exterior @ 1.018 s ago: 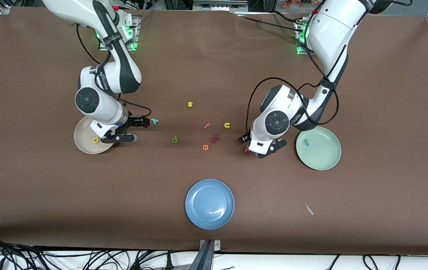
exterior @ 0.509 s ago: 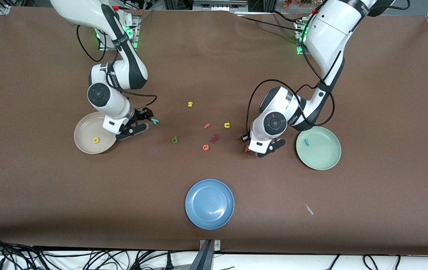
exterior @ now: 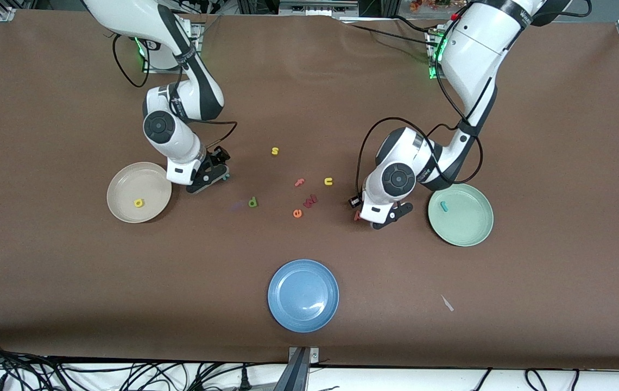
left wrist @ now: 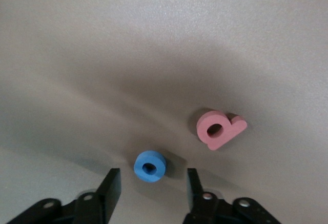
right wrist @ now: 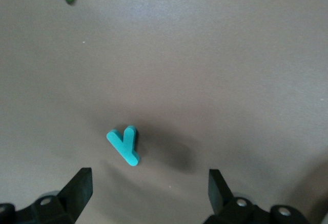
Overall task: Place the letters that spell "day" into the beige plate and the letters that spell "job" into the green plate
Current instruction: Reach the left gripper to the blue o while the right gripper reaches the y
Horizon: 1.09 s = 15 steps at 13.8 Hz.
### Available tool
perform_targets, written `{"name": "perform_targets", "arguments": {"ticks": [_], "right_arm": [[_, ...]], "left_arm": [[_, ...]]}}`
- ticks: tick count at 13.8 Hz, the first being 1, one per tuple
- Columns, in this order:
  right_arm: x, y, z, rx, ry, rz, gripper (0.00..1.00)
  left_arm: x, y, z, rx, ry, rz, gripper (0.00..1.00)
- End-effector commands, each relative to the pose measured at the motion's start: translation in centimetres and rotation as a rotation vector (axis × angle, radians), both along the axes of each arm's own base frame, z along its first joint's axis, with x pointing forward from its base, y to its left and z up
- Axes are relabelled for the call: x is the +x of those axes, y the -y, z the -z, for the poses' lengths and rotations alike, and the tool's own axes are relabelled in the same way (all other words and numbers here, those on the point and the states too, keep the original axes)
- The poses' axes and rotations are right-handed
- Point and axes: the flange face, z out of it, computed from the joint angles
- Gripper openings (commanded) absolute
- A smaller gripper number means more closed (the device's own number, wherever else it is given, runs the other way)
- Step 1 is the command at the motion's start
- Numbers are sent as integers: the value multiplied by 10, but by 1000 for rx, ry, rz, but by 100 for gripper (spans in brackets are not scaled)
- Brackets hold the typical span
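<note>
**Both jaws low over a letter, neither one gripping**

Your left jaws are down at the counter (exterior: 70, 282) near the green plate (exterior: 467, 231), on the side of it that faces the counter's middle. In the left wrist view they stand partly apart with the blue o (left wrist: 149, 165) lying flat between their tips, and neither finger touches it. The salmon b (left wrist: 220, 129) lies just beside the o, outside the jaws. The teal j (exterior: 443, 206) is already in the green plate, which sits toward the left arm's end of the counter.

Your right jaws are low over the counter near the beige plate (exterior: 125, 184), spread wide and holding nothing. The right wrist view shows the teal y (right wrist: 124, 146) flat on the counter between them, clear of both fingers. The yellow a (exterior: 138, 203) lies in the beige plate, toward the right arm's end. The green d (exterior: 253, 202) is loose on the counter, between the beige plate and the middle cluster.

That cluster holds the yellow s (exterior: 275, 151), salmon f (exterior: 299, 182), yellow u (exterior: 328, 181), orange e (exterior: 297, 213) and a dark red letter (exterior: 310, 201). The blue plate (exterior: 303, 295) sits near the middle of the counter's edge closest to the front camera
</note>
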Motion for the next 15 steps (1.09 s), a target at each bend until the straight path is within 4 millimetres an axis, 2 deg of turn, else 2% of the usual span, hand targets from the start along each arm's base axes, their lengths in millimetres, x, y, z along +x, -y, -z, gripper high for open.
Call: {"name": "perform_targets", "arguments": {"ticks": [1, 2, 4, 5, 6, 7, 9, 11, 13, 15], "right_arm": [[-13, -6, 2, 7, 37, -29, 100], [-14, -7, 1, 9, 42, -33, 100], [-15, -8, 2, 10, 50, -35, 97], [-16, -14, 3, 11, 60, -48, 95], [-18, -18, 3, 12, 63, -58, 91], [-19, -19, 4, 12, 65, -62, 85], [-19, -20, 6, 11, 73, -66, 81], [-19, -19, 15, 4, 80, -72, 78], [-18, -18, 19, 1, 82, -73, 73], [-18, -19, 19, 1, 85, -73, 68]], "left_arm": [[0, 0, 2, 22, 21, -1, 51], [1, -1, 1, 22, 23, -2, 48], [2, -4, 2, 24, 23, -3, 29], [2, -4, 1, 24, 21, -2, 23], [2, -4, -1, 25, 20, -3, 15], [3, -5, -5, 26, 20, -3, 12], [5, -8, -25, 36, 4, 2, 12], [10, -23, -59, 54, -20, 4, 12], [15, -37, -83, 57, -29, 21, 12], [24, -69, -96, 63, -41, 79, 12]]}}
